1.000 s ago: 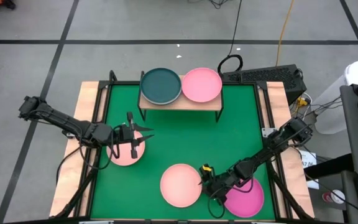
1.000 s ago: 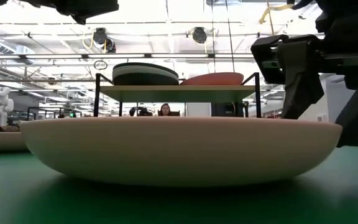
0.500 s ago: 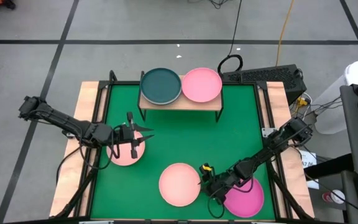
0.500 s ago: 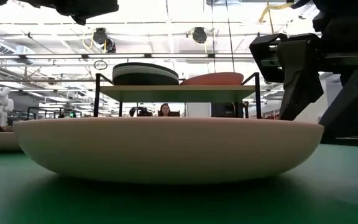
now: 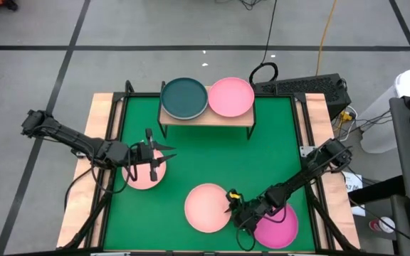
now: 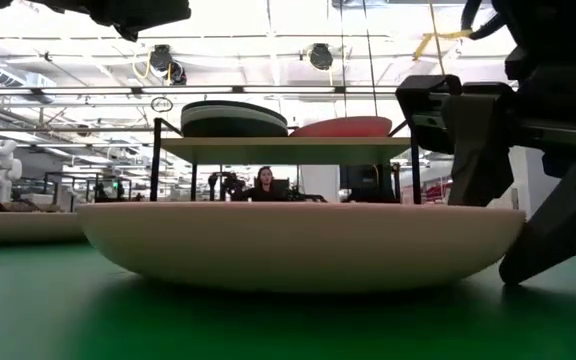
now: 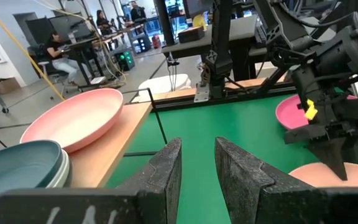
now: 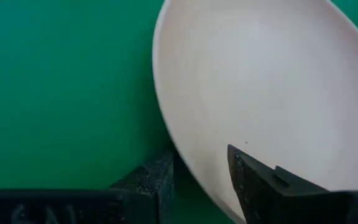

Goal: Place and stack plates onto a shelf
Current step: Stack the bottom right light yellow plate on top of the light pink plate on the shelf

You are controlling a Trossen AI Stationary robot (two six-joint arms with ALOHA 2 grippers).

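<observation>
A pink plate (image 5: 207, 208) lies on the green table near its front edge, and it fills the low view (image 6: 298, 245). My right gripper (image 5: 228, 207) is at this plate's right rim and closing on it. A magenta plate (image 5: 280, 229) lies under my right arm. My left gripper (image 5: 159, 153) is open and empty, hovering over another pink plate (image 5: 141, 176) at the table's left. On the wooden shelf (image 5: 205, 117) at the back sit a stack topped by a dark teal plate (image 5: 184, 98) and a pink plate (image 5: 230, 97). My right gripper has the pink plate's right rim (image 8: 188, 165) between its two fingers, one finger (image 8: 260, 183) inside the bowl and one (image 8: 151, 180) outside the wall. The fingers come slanting down from the table's right. The plate's bottom rests on the table.
The shelf stands on thin black legs (image 6: 155, 160) at the table's far side. Wooden strips (image 5: 100, 135) border the green mat. Cables and a black box (image 5: 305, 87) lie behind the table. People sit far off in the room (image 6: 265, 180).
My right gripper has shifted slightly toward the table's left and near edge at the plate's rim. The pink plate has slid a little along the table, first leftward, then back rightward and toward the far edge, staying flat.
</observation>
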